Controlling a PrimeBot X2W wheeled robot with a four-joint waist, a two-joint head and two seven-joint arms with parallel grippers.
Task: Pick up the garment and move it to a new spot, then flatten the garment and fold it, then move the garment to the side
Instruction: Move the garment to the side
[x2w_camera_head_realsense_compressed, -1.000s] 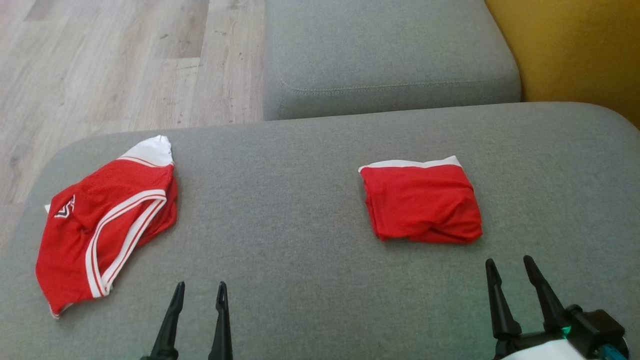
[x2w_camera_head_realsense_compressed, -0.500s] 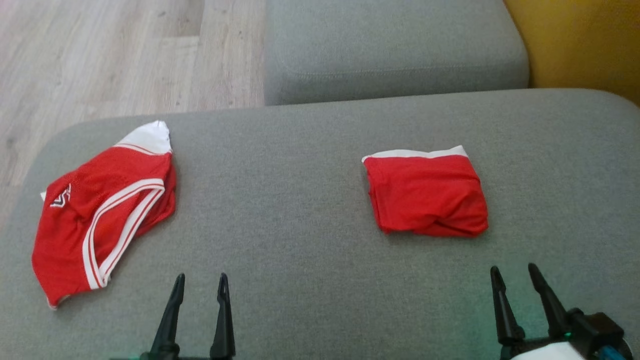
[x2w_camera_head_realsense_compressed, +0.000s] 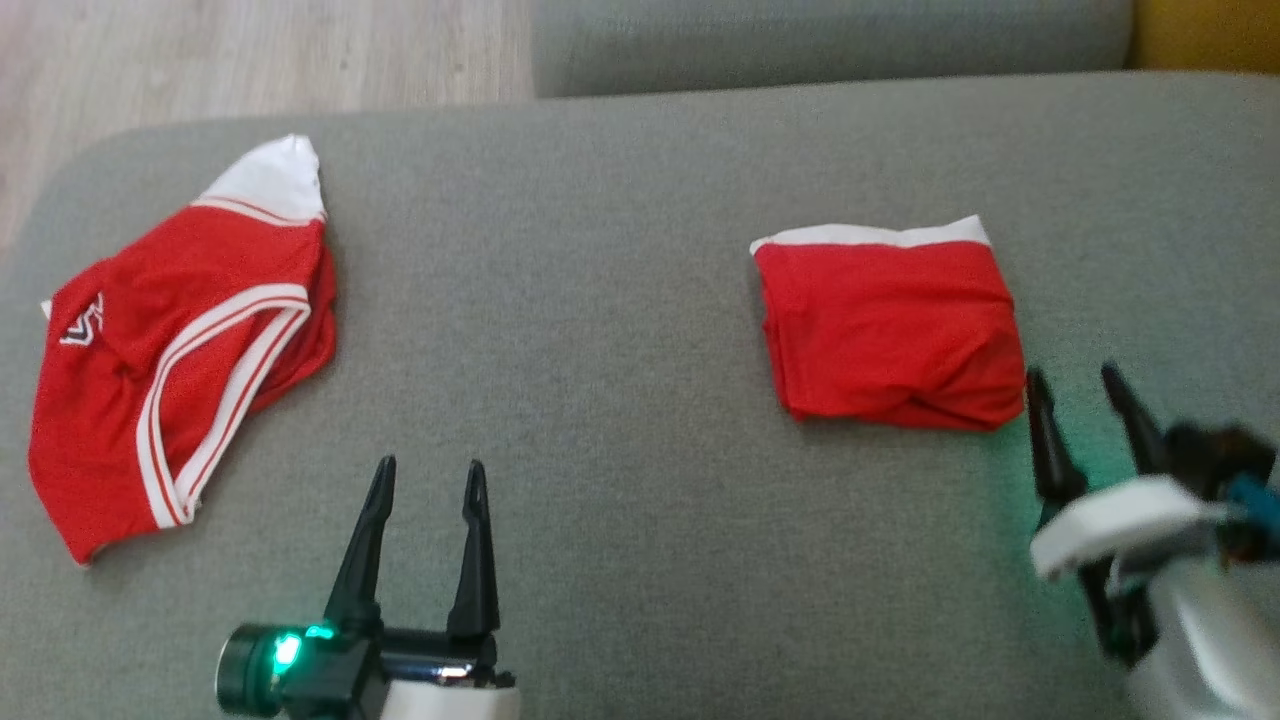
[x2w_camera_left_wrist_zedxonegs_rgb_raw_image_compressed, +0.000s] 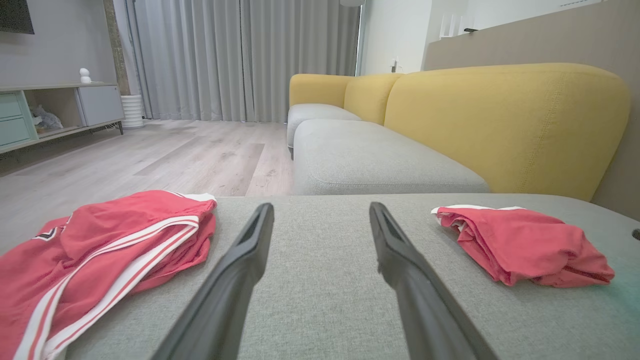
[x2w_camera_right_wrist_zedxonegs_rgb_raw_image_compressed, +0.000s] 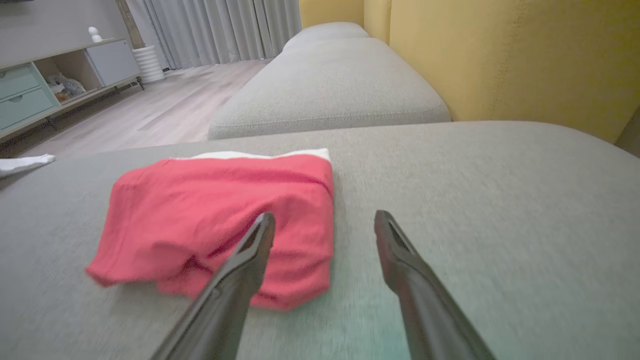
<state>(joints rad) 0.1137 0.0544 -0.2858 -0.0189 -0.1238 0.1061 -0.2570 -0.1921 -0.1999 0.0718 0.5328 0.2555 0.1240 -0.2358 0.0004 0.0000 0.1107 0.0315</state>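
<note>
Folded red garment (x2w_camera_head_realsense_compressed: 890, 330) on sofa seat (x2w_camera_head_realsense_compressed: 600, 300), right side. R gripper (x2w_camera_head_realsense_compressed: 1072, 372) blurred, jaws apart, empty, just beside it. L gripper (x2w_camera_head_realsense_compressed: 430, 465) spread, empty. Shorts (x2w_camera_head_realsense_compressed: 170, 340) at left; logo (x2w_camera_head_realsense_compressed: 80, 325) unreadable.

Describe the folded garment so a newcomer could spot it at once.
On the grey sofa seat, look to the right, near the right gripper. The folded garment is a compact red rectangle with one white band along its far edge; the shorts at left lie spread, with white stripes and a logo.
</note>
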